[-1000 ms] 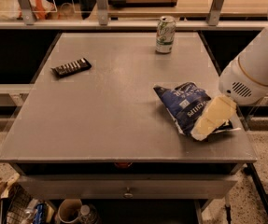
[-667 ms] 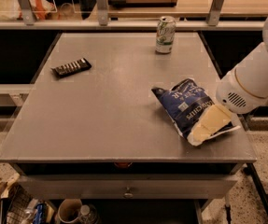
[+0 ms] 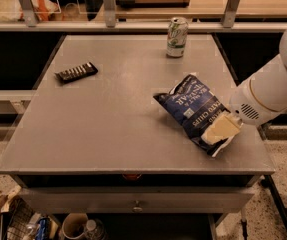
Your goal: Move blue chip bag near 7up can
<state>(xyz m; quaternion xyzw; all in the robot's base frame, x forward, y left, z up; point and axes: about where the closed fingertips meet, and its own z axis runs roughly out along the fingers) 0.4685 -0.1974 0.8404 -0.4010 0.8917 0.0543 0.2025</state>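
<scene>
- Gripper sits at the near right part of the table, and its cream jaws are closing on the near end of the blue chip bag.
- Compared with a second ago, the gripper is a little lower, and the bag has shifted; the bag's far tip now lies further left than before.
- White arm comes to the gripper from the right side of the picture.
- From the gripper the bag stretches away to the upper left, with its white lettering on top.
- 7up can stands upright well beyond the gripper, near the far edge, apart from the bag, in the same place as before.
- Black bar wrapper lies flat far to the left of the gripper, not moved.
- Below the gripper's level, under the table front, a drawer is partly open.
- Lower left, a wire basket holds some packets I cannot identify, and beside it stands a cup.
</scene>
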